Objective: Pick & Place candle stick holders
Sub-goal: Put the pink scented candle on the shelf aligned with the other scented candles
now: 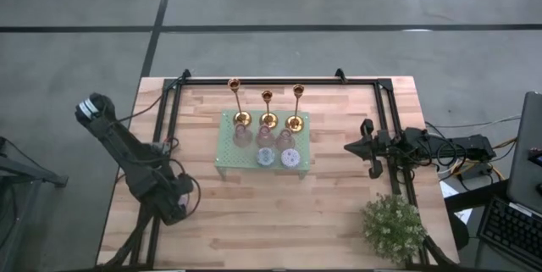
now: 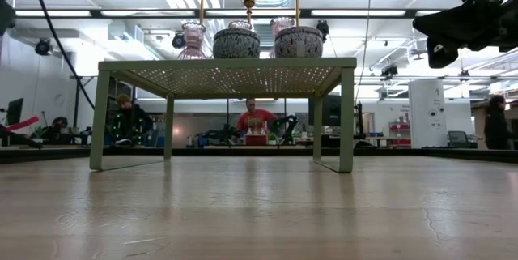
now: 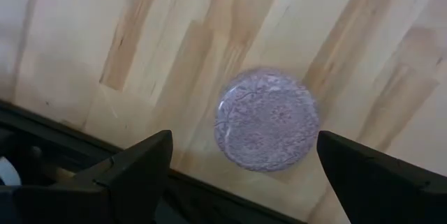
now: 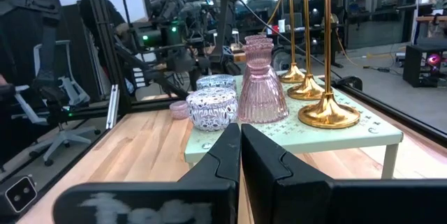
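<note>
From above, a pale wooden bench stands on a grey floor, with a potted plant at about five o'clock. At its centre is a small green stand. The three candle stick holders stand upright in a row along the stand's twelve o'clock edge, with small squat pieces in front of them. The left gripper moves at eight o'clock, the right gripper waits at three o'clock, both well apart from the stand.

From bench height, the stand's legs rest on the wood and the gold stems rise out of frame; people sit in the room behind.

The left wrist view looks down on a patterned round piece lying on the bench, between jaws standing wide open and holding nothing.

The right wrist view faces the stand, jaws shut tight and empty.

Judging by this, no holder is now grasped; all three already stand in place, and the round piece on the bench remains to be picked and placed.
</note>
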You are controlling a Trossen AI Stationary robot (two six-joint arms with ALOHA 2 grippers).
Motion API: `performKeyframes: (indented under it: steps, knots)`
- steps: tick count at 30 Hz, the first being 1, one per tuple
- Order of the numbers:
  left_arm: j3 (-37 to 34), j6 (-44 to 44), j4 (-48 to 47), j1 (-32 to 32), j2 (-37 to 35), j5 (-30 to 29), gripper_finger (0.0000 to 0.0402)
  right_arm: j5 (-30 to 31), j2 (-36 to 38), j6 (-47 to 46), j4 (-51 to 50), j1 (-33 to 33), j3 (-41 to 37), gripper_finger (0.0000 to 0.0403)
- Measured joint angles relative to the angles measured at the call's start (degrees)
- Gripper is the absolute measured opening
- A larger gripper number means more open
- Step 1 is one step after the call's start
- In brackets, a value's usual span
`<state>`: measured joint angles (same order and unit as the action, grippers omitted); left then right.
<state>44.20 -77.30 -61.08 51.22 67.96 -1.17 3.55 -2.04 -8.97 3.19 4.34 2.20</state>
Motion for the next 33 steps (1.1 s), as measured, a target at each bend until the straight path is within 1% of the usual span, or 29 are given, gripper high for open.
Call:
performKeyframes:
  steps: [7, 12, 16, 33]
  knots:
    - [-3.75, -1.34, 5.63, 0.74, -2.34, 0.34, 0.0358, 0.0, 0.0, -0.02, 0.01, 0.0, 0.0, 0.0009]
    - [-6.11, -2.66, 7.54, 1.03, -2.53, 0.33, 0.0358, 0.01, 0.0, -0.02, 0.0, 0.0, 0.0, 0.0009]
    - [-7.88, -2.74, 11.39, 1.09, -2.54, 0.37, 0.0358, 0.0, 0.0, -0.01, 0.01, 0.0, 0.0, 0.0009]
    - [-9.02, -3.14, 14.28, 1.09, -2.53, -0.26, 0.0358, 0.0, 0.0, -0.02, 0.01, 0.0, 0.0, 0.0009]
